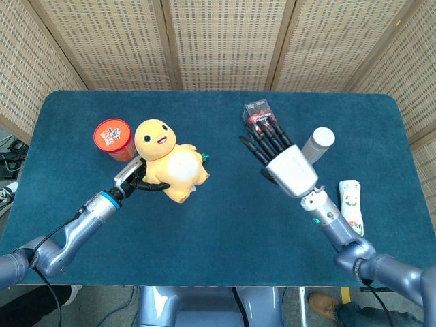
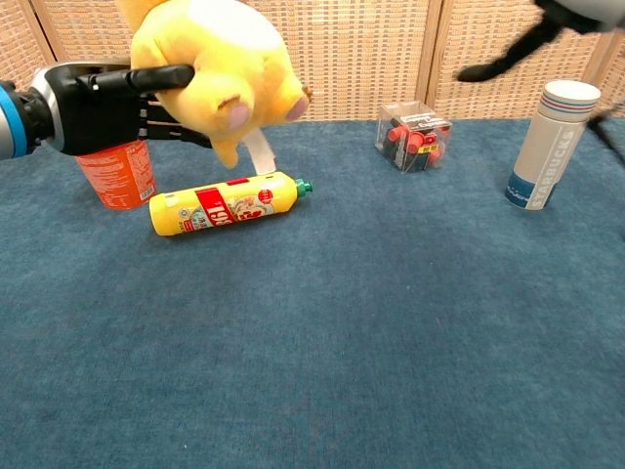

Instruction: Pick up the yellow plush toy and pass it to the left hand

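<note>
Above the blue worktop (image 1: 225, 225) my left robot hand (image 2: 103, 106) grips the yellow plush toy (image 1: 167, 158), my right robot hand (image 1: 279, 155) spread empty, so the handover looks complete.

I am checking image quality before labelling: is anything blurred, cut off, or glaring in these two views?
Head view: evenly lit, sharp, no glare; left hand and yellow plush toy are clear. Chest view: the toy's top is cut off by the frame, and only dark, slightly blurred fingertips of the right hand show.
</note>
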`<control>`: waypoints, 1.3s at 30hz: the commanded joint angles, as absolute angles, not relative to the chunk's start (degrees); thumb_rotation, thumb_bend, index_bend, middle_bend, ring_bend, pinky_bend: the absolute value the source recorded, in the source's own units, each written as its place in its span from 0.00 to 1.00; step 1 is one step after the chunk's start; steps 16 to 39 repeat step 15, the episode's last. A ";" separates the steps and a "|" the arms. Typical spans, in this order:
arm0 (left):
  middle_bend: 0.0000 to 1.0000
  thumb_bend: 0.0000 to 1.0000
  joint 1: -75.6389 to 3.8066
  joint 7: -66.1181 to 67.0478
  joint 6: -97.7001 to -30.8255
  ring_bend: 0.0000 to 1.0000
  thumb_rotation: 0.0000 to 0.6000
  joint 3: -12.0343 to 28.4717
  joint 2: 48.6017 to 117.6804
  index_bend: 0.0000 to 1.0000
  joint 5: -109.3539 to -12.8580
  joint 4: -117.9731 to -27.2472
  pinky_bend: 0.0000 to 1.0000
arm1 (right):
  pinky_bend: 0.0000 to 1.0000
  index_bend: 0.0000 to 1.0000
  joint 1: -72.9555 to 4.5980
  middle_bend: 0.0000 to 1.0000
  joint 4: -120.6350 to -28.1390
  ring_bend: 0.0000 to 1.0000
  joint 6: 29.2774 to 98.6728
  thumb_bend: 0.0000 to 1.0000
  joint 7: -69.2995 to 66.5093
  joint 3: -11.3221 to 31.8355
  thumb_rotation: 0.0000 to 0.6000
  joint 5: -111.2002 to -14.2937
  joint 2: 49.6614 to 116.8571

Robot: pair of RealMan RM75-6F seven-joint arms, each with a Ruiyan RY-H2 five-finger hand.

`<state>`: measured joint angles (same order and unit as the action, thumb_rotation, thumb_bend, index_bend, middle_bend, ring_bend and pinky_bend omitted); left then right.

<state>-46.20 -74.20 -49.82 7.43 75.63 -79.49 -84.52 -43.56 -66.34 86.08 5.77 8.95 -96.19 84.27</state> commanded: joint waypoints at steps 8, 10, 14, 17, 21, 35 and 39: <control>0.52 0.28 -39.88 -60.01 -58.14 0.50 1.00 3.39 78.10 0.59 -83.05 -83.13 0.35 | 0.00 0.00 -30.33 0.00 -65.48 0.00 87.83 0.00 4.50 3.70 1.00 -89.08 78.77; 0.52 0.28 -39.33 -59.50 -58.77 0.50 1.00 3.03 78.32 0.59 -83.54 -83.38 0.35 | 0.00 0.00 -29.03 0.00 -66.41 0.00 87.67 0.00 4.30 3.32 1.00 -88.28 78.20; 0.52 0.28 -38.20 -58.10 -60.18 0.50 1.00 2.29 78.74 0.59 -84.94 -84.51 0.35 | 0.00 0.00 -25.18 0.00 -70.85 0.00 86.12 0.00 4.88 1.63 1.00 -85.80 75.45; 0.52 0.28 -38.12 -57.94 -60.27 0.50 1.00 2.21 78.76 0.59 -85.15 -84.75 0.35 | 0.00 0.00 -24.60 0.00 -71.71 0.00 85.63 0.00 5.27 1.29 1.00 -85.32 74.84; 0.52 0.28 -38.12 -57.94 -60.27 0.50 1.00 2.21 78.76 0.59 -85.15 -84.75 0.35 | 0.00 0.00 -24.60 0.00 -71.71 0.00 85.63 0.00 5.27 1.29 1.00 -85.32 74.84; 0.52 0.28 -38.12 -57.94 -60.27 0.50 1.00 2.21 78.76 0.59 -85.15 -84.75 0.35 | 0.00 0.00 -24.60 0.00 -71.71 0.00 85.63 0.00 5.27 1.29 1.00 -85.32 74.84; 0.52 0.28 -38.12 -57.94 -60.27 0.50 1.00 2.21 78.76 0.59 -85.15 -84.75 0.35 | 0.00 0.00 -24.60 0.00 -71.71 0.00 85.63 0.00 5.27 1.29 1.00 -85.32 74.84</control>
